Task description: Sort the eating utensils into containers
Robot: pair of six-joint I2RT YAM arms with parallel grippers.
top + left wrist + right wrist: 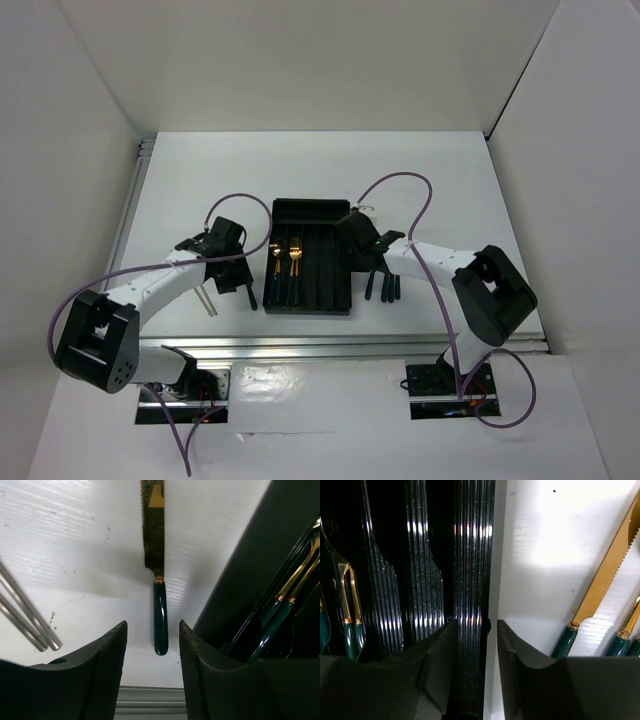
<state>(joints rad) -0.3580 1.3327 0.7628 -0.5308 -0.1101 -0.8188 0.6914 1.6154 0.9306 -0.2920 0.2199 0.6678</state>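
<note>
No legible writing, brand, number or sign anywhere — not on the black tray (310, 212), not on the knife (154, 545)

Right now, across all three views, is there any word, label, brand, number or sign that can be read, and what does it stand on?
None: no readable text shows in any view.
The black tray, the knife lying beside it and the white table show no word, label, brand, number or sign.
</note>
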